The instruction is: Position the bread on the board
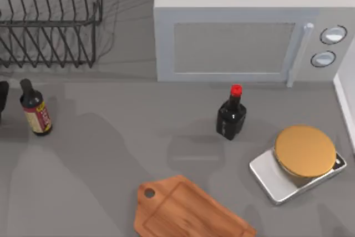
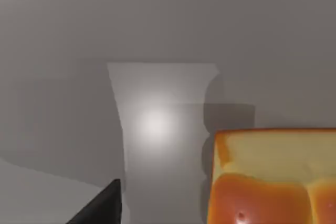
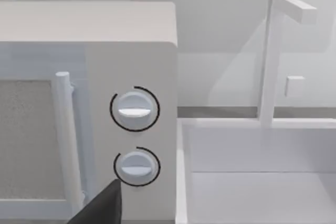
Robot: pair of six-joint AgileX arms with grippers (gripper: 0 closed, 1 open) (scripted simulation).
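Note:
The board (image 1: pixel 188 212) is a reddish-brown wooden cutting board lying flat at the table's front edge near the middle, its handle with a round hole pointing to the back left. Nothing lies on it. The bread (image 2: pixel 273 177), a golden loaf with an orange-brown crust, lies on the grey tabletop in the left wrist view. A dark tip of my left gripper (image 2: pixel 100 208) hangs close beside it. A dark tip of my right gripper (image 3: pixel 102 208) hangs in front of the microwave's knobs.
A white microwave (image 1: pixel 244 31) stands at the back, a wire dish rack (image 1: pixel 50 20) at the back left. A black red-capped bottle (image 1: pixel 231 114) stands mid-table and a brown labelled bottle (image 1: pixel 34 109) at the left. A silver scale (image 1: pixel 302 159) sits right of the board.

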